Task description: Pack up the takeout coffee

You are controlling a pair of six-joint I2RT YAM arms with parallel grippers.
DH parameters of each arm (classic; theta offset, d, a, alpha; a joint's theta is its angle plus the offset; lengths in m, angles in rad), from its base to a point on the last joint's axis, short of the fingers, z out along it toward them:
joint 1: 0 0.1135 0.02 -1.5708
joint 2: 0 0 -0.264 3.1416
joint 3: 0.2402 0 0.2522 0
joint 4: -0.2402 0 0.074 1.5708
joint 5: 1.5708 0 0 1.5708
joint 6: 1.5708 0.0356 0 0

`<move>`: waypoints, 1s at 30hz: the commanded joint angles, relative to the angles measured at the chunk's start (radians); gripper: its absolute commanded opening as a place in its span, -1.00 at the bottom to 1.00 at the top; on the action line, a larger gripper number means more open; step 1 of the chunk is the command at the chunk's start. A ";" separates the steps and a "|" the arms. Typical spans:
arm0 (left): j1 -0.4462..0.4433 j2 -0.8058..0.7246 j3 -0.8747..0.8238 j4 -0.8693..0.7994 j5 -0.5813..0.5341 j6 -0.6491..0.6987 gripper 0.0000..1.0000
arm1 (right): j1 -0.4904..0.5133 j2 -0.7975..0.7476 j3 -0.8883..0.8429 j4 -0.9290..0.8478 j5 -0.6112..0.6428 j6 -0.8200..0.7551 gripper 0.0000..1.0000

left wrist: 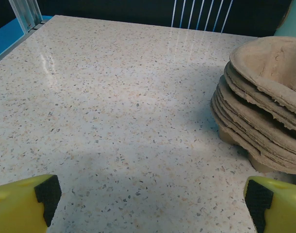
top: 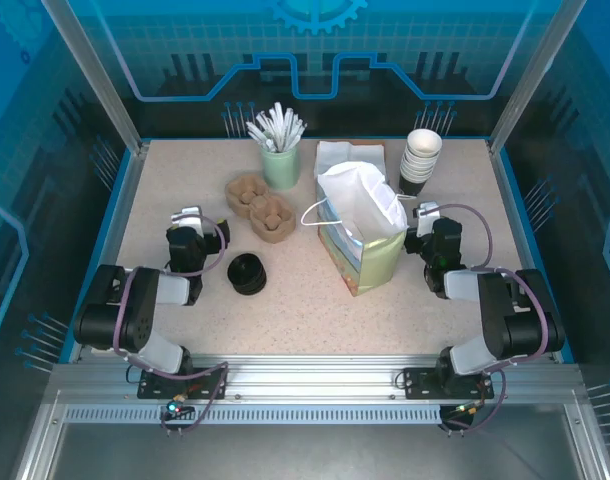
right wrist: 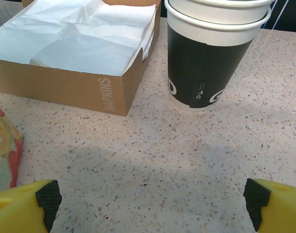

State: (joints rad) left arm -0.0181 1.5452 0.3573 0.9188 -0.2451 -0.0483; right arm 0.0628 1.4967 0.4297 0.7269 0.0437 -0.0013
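1. My left gripper [left wrist: 152,206]. Yellow fingers tipped with black pads [left wrist: 48,194] sit at the bottom corners of the left wrist view. They are spread to their widest and hold nothing, with only bare speckled table [left wrist: 114,121] between them. I judge they are set wide so that a cup can pass between them without being nudged.

2. My right gripper [right wrist: 150,206]. It is spread just as wide and is equally empty. It faces the stack of lidless cups [right wrist: 213,53] and the napkin box [right wrist: 75,58], and touches neither.

3. The cup lids [top: 247,272]. This is a small stack of loose black lids. It stands on the table just right of my left forearm, between that arm and the paper bag, and nothing touches it. It lies closer to my left side, so I expect that arm to fetch it. For now the left gripper points past it, toward the far edge.

4. The paper bag [top: 370,262]. It stands upright mid-table with its mouth open upward and a handle loop hanging off its left side. My right gripper sits just beside its right wall, which I judge a good place to steady it during loading.

5. The pulp cup carriers [left wrist: 264,97]. They are nested in a stack ahead and to the right of my left gripper, apart from it.

6. The green cup of stirrers [top: 281,160]. It stands at the far edge, well apart from both grippers.

Status: packing not yet begun.
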 commanded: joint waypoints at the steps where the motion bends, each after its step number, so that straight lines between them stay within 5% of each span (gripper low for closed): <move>1: -0.008 0.005 0.006 0.029 0.002 0.018 0.98 | -0.009 0.008 0.001 0.028 -0.007 -0.010 1.00; 20: -0.013 -0.034 0.003 0.011 0.022 0.029 0.98 | -0.034 -0.032 0.006 -0.012 -0.016 0.023 1.00; 30: -0.040 -0.523 0.146 -0.659 -0.161 -0.113 0.98 | -0.173 -0.298 0.081 -0.402 0.016 0.146 1.00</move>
State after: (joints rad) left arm -0.0502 1.1229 0.4458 0.4900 -0.3290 -0.0956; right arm -0.0669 1.2713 0.4599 0.4976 0.0448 0.0887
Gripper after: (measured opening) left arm 0.990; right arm 0.997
